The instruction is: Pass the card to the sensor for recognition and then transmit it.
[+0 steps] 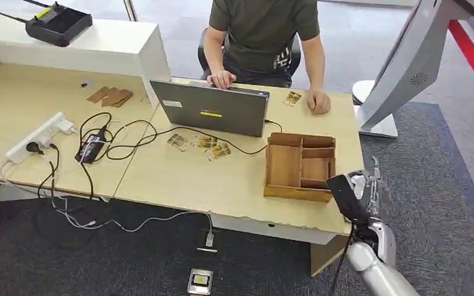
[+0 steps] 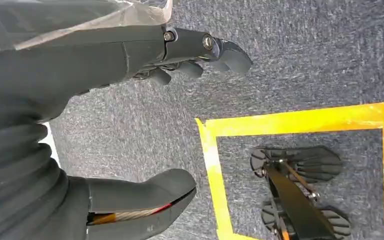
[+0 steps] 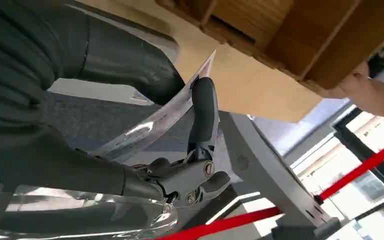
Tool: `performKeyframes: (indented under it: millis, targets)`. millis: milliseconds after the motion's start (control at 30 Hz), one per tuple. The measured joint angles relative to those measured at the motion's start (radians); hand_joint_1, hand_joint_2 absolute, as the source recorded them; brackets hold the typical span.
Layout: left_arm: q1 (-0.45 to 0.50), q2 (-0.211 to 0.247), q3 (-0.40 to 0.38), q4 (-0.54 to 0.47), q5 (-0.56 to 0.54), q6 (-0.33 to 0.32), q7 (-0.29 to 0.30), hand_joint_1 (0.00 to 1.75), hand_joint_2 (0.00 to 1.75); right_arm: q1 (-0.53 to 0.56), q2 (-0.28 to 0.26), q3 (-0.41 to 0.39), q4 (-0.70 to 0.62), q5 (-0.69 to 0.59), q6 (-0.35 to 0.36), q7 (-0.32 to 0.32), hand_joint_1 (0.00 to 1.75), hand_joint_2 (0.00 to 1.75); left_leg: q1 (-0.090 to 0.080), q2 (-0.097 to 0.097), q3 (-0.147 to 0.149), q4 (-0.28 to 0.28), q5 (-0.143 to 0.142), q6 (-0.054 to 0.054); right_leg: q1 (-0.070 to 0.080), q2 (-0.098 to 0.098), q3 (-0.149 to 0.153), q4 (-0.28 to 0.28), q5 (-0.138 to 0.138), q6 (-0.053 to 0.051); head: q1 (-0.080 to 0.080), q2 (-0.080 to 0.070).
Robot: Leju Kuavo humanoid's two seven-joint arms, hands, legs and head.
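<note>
Right hand [image 1: 370,185] is raised at the near right corner of the desk [image 1: 179,179], just beside the wooden tray [image 1: 299,165]. In the right wrist view the thumb and one finger [image 3: 203,112] pinch a thin clear card [image 3: 165,117]; the card edge points toward the tray's underside. The card itself looks transparent, and I cannot read any print on it.

Left hand [image 2: 130,100] hangs low over grey carpet [image 2: 300,55], beside a square of yellow tape [image 2: 300,122] on the floor. Its fingers [image 2: 220,50] are slightly curled and well apart from the thumb [image 2: 145,192], with nothing between them.

On the desk, three printed cards [image 1: 200,145] lie in a loose row just near of the laptop [image 1: 213,108], a black cable running past them. One more printed card [image 1: 292,98] lies at the far right, between the laptop and a person's hand [image 1: 318,102]. The person sits at the far side, other hand on the laptop.

Left part of the desk: a white power strip [image 1: 37,135], a black adapter [image 1: 90,148] with tangled cables, and some brown cardboard pieces [image 1: 111,96]. A black remote controller [image 1: 58,23] sits on the raised white counter at far left. A grey stand [image 1: 401,68] rises right of the desk.
</note>
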Motion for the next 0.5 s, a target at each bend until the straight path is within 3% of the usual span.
performKeyframes:
  millis: [267, 500]
  targets:
    - [0.001, 0.001, 0.000, 0.000, -0.002, 0.001, 0.009, 0.00, 1.75, 0.048, -0.025, -0.014, -0.003, -0.031, 0.166, 0.058, 1.75, 1.75, 0.000, 0.000, 0.000, 0.000, 0.000, 0.000, 0.000, 0.000, 0.000, 0.000, 0.000, 0.000, 0.000, 0.000]
    - [0.004, 0.000, 0.000, 0.000, 0.008, 0.003, 0.007, 0.00, 1.75, 0.056, -0.030, -0.014, -0.002, -0.040, 0.215, 0.080, 1.75, 1.75, 0.000, 0.000, 0.000, 0.000, 0.000, 0.000, 0.000, 0.000, 0.000, 0.000, 0.000, 0.000, 0.000, 0.000]
